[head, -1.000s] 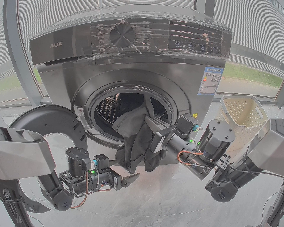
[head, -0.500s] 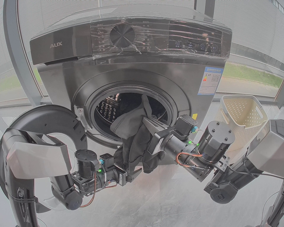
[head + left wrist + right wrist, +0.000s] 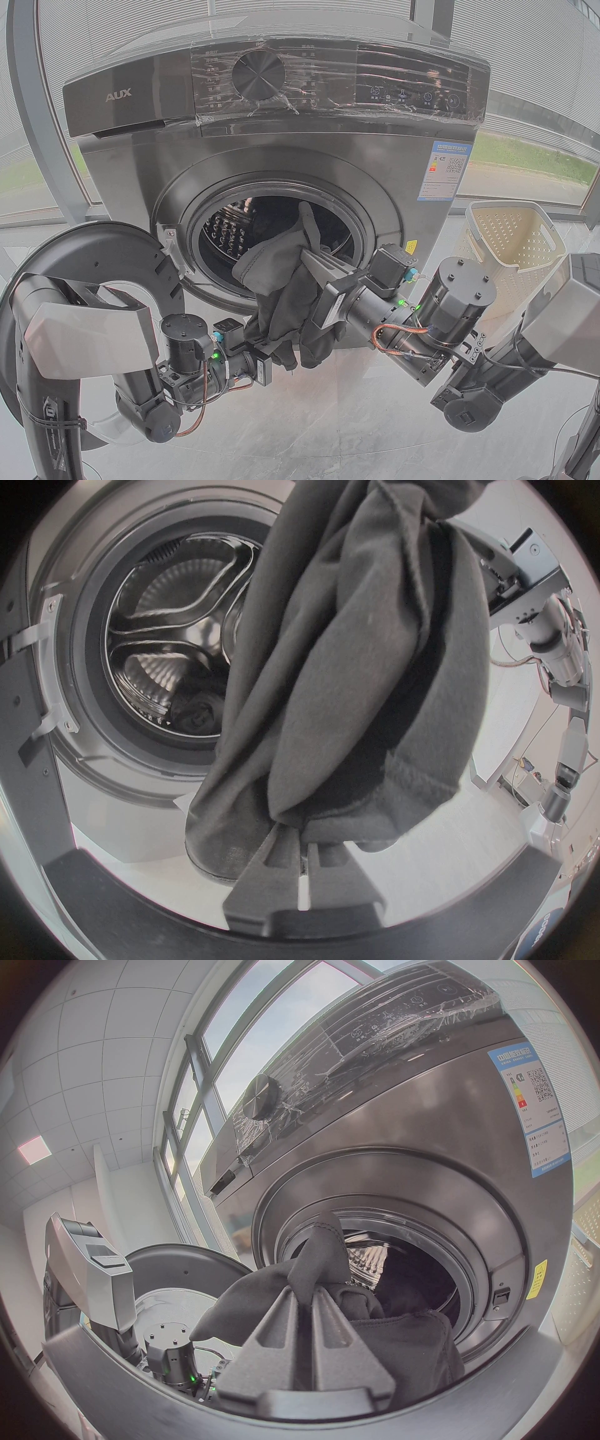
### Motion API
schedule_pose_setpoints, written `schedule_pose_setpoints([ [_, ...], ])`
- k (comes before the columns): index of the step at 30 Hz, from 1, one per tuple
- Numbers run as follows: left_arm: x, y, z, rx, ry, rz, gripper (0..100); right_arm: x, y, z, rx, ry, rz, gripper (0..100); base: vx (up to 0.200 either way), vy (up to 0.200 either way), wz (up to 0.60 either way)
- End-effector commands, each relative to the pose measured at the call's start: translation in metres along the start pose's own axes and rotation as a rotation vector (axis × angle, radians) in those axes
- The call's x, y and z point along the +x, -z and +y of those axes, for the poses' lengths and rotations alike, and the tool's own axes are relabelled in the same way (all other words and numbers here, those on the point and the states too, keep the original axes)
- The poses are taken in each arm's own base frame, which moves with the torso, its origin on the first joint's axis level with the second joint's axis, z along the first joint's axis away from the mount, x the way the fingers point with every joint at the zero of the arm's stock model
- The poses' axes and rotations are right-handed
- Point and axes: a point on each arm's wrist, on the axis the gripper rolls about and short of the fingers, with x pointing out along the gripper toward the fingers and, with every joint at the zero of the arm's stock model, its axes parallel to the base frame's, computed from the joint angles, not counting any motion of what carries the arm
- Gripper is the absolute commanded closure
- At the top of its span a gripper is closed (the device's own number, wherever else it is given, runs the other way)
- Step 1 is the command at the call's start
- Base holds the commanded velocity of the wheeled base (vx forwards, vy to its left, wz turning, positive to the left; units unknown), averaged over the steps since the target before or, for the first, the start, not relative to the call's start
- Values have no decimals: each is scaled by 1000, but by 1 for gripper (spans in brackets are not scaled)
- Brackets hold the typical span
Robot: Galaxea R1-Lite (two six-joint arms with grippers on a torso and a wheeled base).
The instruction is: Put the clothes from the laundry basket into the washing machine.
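1. Head view: washing machine [image 3: 275, 144] with round door [image 3: 94, 256] swung open to the robot's left, drum [image 3: 228, 234] exposed.
2. Across the drum mouth, dark grey garment [image 3: 275, 275] held up, lower folds hanging before the machine's front.
3. On its upper fold, right gripper [image 3: 309, 257], fingers clamped narrow.
4. On its hanging hem, left gripper [image 3: 278, 350], fingers pinched together.
5. Left wrist view: dark cloth [image 3: 194, 714] lying inside the drum.
6. Right of the machine, cream laundry basket [image 3: 512, 240], perforated inner wall showing.

Logo lettering [image 3: 118, 95] is on the top-left panel of the washing machine [image 3: 350, 156] in front of me. There's a blue-edged energy label [image 3: 445, 170] front right, with coloured bars and a QR code, print too small to read. A yellow sticker [image 3: 412, 244] is by the door opening. Small icons [image 3: 414, 95] are on the control panel [image 3: 387, 75].
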Motion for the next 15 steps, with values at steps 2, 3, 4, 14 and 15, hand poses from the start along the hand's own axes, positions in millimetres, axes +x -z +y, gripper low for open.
schedule_pose_setpoints([
  [2,-9,-1,-8,4,26,-2,100,0,0,-5,-3,13,2,100,0,0,0],
  [3,-14,-4,-12,6,40,-1,100,1,0,-6,-3,15,2,100,0,0,0],
  [4,-15,-4,-13,7,41,-2,100,1,0,-6,-3,15,2,100,0,0,0],
  [14,-59,-21,-42,35,118,-4,100,-2,10,-14,-3,38,39,100,0,0,0],
  [15,-62,-25,-44,37,126,-17,100,-3,11,-14,-3,39,45,100,0,0,0],
])
